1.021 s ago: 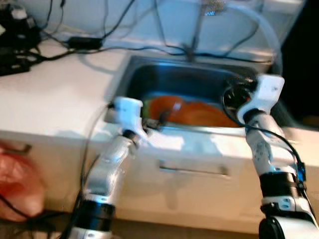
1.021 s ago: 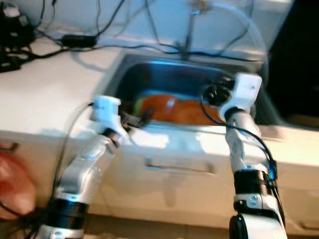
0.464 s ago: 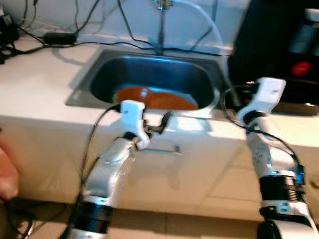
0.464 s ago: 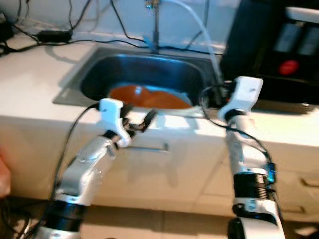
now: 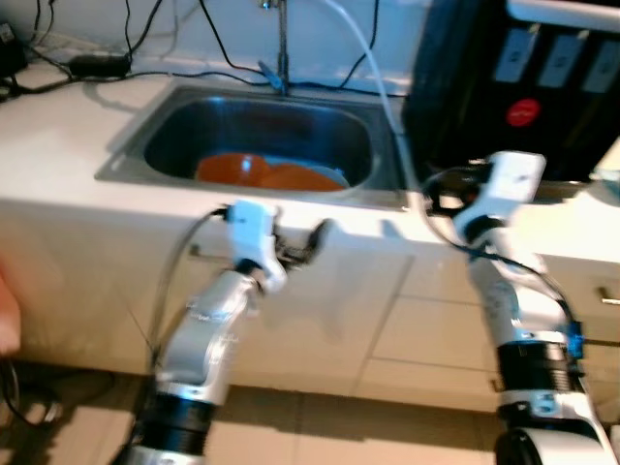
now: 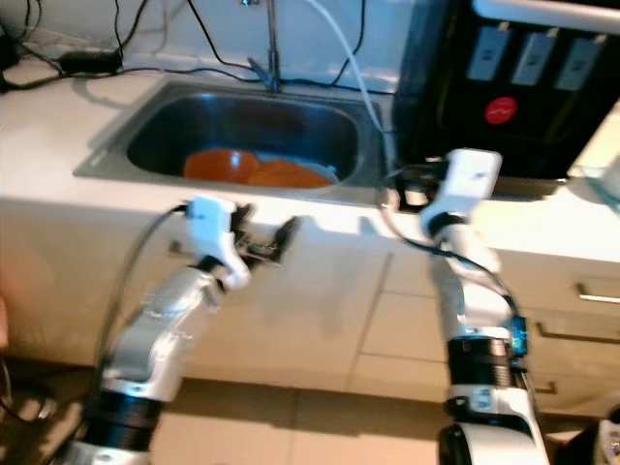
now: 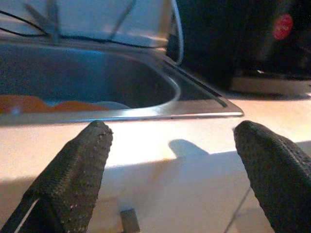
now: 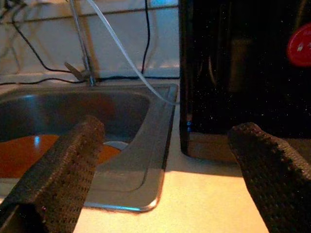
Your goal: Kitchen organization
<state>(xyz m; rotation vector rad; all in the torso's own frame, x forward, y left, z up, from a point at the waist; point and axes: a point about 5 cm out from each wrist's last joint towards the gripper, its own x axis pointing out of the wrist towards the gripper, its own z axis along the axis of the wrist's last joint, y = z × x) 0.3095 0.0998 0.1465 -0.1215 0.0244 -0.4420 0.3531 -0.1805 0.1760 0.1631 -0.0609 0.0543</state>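
View swung right: black machine [image 5: 504, 92] now beside sink [image 5: 126, 167]. Both grippers, left gripper [image 5: 308, 242] and right gripper [image 8: 167, 160], have fingers spread, empty. Orange plates [image 5: 262, 174] in sink: likely rigid, slick; grip rim.

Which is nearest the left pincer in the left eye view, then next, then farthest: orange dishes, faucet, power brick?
From the left pincer:
1. Orange dishes, in the sink just behind the counter edge.
2. Faucet, at the sink's back rim.
3. Power brick, far back on the robot's left, among the cables.

No text, label or number is readable anywhere.
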